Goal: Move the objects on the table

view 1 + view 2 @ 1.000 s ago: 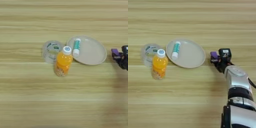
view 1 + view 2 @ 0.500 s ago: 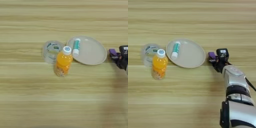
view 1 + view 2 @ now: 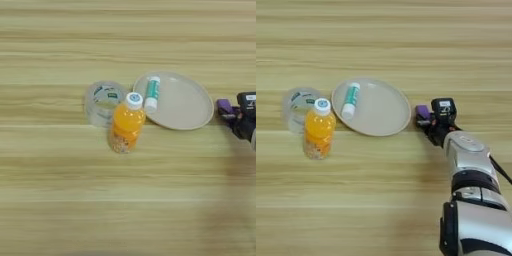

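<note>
A small purple block [image 3: 422,113] is held between the black fingers of my right gripper [image 3: 428,121], just right of the beige plate's [image 3: 383,112] rim and low over the table [image 3: 381,45]. The same purple block [image 3: 225,107] shows at the right edge of the left eye view. A white-and-teal glue stick [image 3: 350,100] lies on the plate's left part. An orange-drink bottle [image 3: 318,135] with a white cap stands upright left of the plate. My silver forearm [image 3: 468,165] comes up from the bottom right.
A clear round tape roll [image 3: 298,106] lies behind and left of the bottle, touching or nearly touching it.
My gripper has carried the purple block a little to the left, closer to the plate's right rim. The bottle, glue stick and tape roll have stayed put.
</note>
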`<state>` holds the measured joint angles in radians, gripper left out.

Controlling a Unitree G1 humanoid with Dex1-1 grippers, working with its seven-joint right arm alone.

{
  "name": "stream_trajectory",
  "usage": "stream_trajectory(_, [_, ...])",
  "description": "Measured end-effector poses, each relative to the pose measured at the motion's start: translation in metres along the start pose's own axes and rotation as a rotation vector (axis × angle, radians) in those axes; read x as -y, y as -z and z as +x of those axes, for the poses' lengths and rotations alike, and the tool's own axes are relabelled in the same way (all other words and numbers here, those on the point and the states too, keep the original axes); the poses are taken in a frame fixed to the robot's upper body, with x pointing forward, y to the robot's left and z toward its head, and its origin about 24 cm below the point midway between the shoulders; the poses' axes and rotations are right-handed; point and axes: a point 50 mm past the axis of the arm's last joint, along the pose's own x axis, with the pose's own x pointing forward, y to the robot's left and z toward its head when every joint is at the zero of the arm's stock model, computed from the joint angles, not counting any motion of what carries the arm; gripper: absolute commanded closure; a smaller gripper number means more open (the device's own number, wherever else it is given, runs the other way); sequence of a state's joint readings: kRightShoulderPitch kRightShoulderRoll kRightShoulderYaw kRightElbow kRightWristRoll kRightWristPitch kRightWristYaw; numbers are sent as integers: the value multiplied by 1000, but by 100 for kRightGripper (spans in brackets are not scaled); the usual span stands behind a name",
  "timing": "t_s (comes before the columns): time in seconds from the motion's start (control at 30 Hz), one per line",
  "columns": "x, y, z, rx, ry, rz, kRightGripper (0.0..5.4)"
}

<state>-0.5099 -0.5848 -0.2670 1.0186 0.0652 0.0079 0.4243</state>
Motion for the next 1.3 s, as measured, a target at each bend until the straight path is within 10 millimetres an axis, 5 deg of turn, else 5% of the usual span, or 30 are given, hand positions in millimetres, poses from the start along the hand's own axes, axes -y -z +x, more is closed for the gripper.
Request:
stream_trajectory(0.63, [1, -2, 0, -10, -1, -48, 169])
stream_trajectory(1.1, [7, -52, -14, 238, 80, -99, 8])
stream_trajectory(1.3, [-8, -59, -13, 283, 28, -76, 2])
